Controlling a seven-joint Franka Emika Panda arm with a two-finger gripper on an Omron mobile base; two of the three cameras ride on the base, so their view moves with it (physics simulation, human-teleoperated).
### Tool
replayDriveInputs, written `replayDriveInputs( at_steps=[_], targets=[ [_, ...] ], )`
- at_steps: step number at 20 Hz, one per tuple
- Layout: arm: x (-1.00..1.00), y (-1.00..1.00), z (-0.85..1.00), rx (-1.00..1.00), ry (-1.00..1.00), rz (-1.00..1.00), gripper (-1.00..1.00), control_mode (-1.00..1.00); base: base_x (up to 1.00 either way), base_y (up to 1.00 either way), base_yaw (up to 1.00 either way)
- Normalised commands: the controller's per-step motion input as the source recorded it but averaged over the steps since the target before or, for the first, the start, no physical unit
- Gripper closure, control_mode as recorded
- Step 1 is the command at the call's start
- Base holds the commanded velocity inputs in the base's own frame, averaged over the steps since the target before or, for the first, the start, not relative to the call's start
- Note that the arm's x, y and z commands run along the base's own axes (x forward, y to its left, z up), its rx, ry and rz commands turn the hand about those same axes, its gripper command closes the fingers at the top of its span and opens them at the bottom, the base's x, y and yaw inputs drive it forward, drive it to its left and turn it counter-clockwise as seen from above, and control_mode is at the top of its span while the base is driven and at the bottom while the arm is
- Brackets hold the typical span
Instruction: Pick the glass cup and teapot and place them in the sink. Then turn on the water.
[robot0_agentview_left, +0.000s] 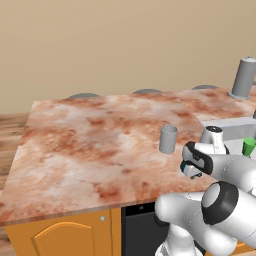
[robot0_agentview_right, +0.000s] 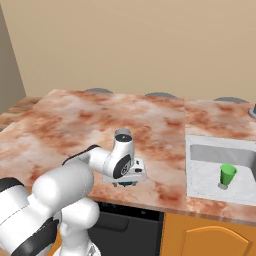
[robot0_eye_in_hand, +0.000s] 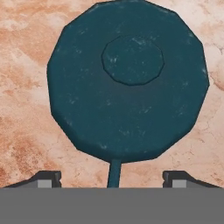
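We judge the task barely begun: the plain grey glass cup (robot0_agentview_left: 168, 138) stands on the marbled reddish table (robot0_agentview_left: 90, 140), and the light grey sink (robot0_agentview_right: 210, 172) at the right holds a small bright green cup (robot0_agentview_right: 227, 176). Our pincer (robot0_eye_in_hand: 113, 178) hangs directly above the small round dark teal teapot (robot0_eye_in_hand: 127, 83) on the table's near edge, fingers (robot0_eye_in_hand: 46, 178) spread apart on either side, gripping nothing. Both placements and the water remain.
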Motion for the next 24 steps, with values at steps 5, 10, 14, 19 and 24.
replayDriveInputs(
  at_steps=[5,10,14,19,24],
  targets=[
    [0.00,0.00,0.00,0.00,0.00,0.00,1.00,-1.00,0.00,0.00,0.00],
    [0.00,0.00,0.00,0.00,0.00,0.00,1.00,-1.00,0.00,0.00,0.00],
    [0.00,0.00,0.00,0.00,0.00,0.00,1.00,-1.00,0.00,0.00,0.00],
    [-0.08,-0.05,0.18,0.00,0.00,0.00,1.00,-1.00,0.00,0.00,0.00],
    [-0.19,-0.05,0.48,0.00,0.00,0.00,1.00,-1.00,0.00,0.00,0.00]
  ],
)
